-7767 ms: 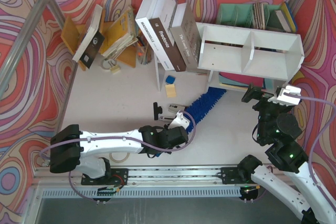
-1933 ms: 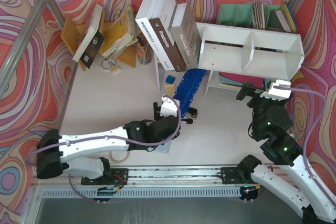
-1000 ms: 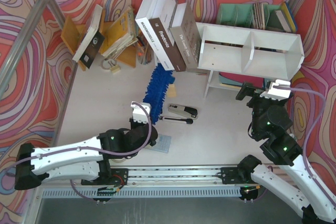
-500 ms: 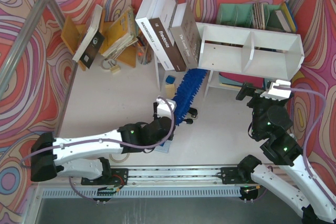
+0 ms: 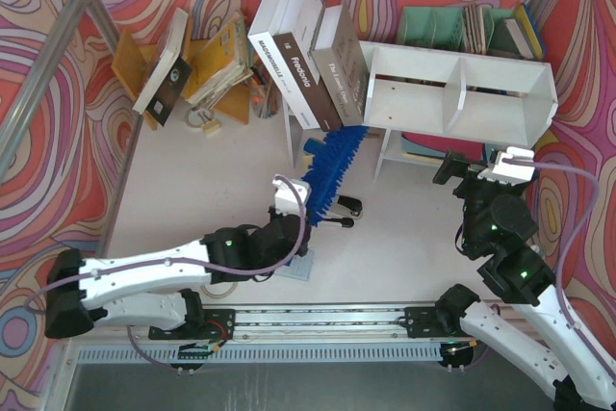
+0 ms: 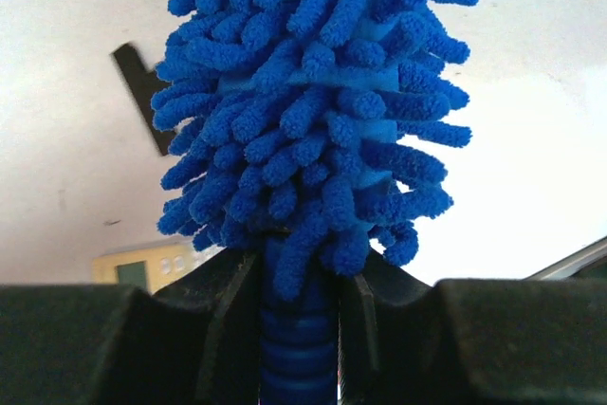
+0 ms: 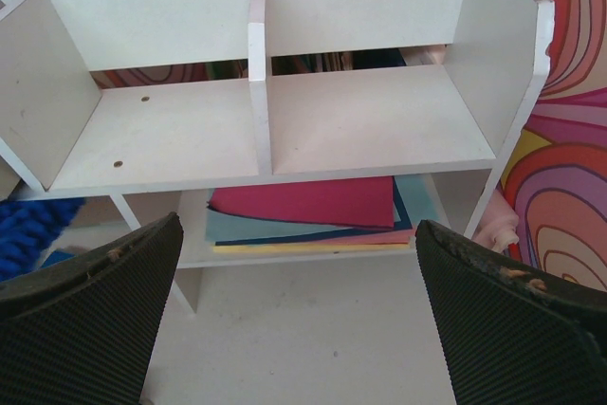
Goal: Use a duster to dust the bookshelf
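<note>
Near the bookshelf (image 5: 460, 72) left leg, the duster (image 5: 330, 163) has swung from the leaning books back toward the shelf within the last second; its tip is just beside the left end, contact unclear; dusting looks barely begun; left gripper (image 6: 302, 315) stays clenched on the duster; right gripper (image 5: 457, 172) hangs wide, empty; one duster, one bookshelf, two upper compartments.

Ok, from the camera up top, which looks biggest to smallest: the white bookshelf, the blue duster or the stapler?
1. bookshelf, by far the widest.
2. duster, long and fluffy.
3. stapler, smallest, though the duster hides part of it.
</note>
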Controlling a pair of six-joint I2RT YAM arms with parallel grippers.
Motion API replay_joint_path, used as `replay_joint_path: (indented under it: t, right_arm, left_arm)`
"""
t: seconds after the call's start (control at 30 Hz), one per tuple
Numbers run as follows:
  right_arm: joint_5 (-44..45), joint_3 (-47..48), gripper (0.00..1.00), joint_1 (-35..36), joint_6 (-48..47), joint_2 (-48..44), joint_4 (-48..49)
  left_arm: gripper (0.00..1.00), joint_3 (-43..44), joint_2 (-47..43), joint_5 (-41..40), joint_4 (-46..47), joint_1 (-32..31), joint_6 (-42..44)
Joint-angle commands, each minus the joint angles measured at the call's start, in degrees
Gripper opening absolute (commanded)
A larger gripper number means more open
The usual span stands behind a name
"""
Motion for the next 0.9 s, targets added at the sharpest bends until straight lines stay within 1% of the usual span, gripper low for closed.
replay_joint_path:
  t: [0.0,0.2,0.27,0.33,0.4,0.43,0.6,0.67,0.87]
  right_arm:
    - [0.8,-0.4,0.99,0.0,-0.5,-0.5,1.6]
    - [0.8,-0.4,0.99,0.0,-0.5,-0.5,1.7]
    - [0.9,-0.4,0.99,0.1,-0.5,-0.5,1.7]
    - [0.8,-0.4,0.99,0.0,-0.4,-0.5,1.7]
    - [0.8,-0.4,0.99,0.0,-0.5,-0.4,1.7]
    - [0.8,-0.3,0.99,0.0,-0.4,-0.2,1.7]
    - [0.7,-0.3,0.99,0.0,-0.5,0.0,1.7]
    - [0.7,-0.3,0.99,0.0,-0.4,0.0,1.7]
    - [0.9,-0.3,0.99,0.0,-0.3,-0.3,1.7]
  left_arm:
    - [0.00,-2.6,-7.7,-10.3,-3.7,-0.1,-2.4]
    - [0.00,-5.0,-15.4,-16.7,-11.7,0.0,-6.2]
    - [0.00,-5.5,-17.1,-17.9,-14.6,0.0,-7.5]
    - [0.00,-5.9,-18.4,-20.9,-17.9,0.2,-9.8]
    - [0.00,-6.6,-19.2,-21.4,-19.3,0.5,-11.6]
    - [0.00,-7.9,-18.7,-19.3,-18.1,1.1,-12.8]
    - [0.00,-8.0,-13.2,-18.8,-17.4,1.4,-16.5]
    - [0.00,-8.1,-10.3,-16.4,-17.5,1.8,-18.4]
    - [0.00,-10.4,-2.8,-10.9,-12.6,2.8,-19.9]
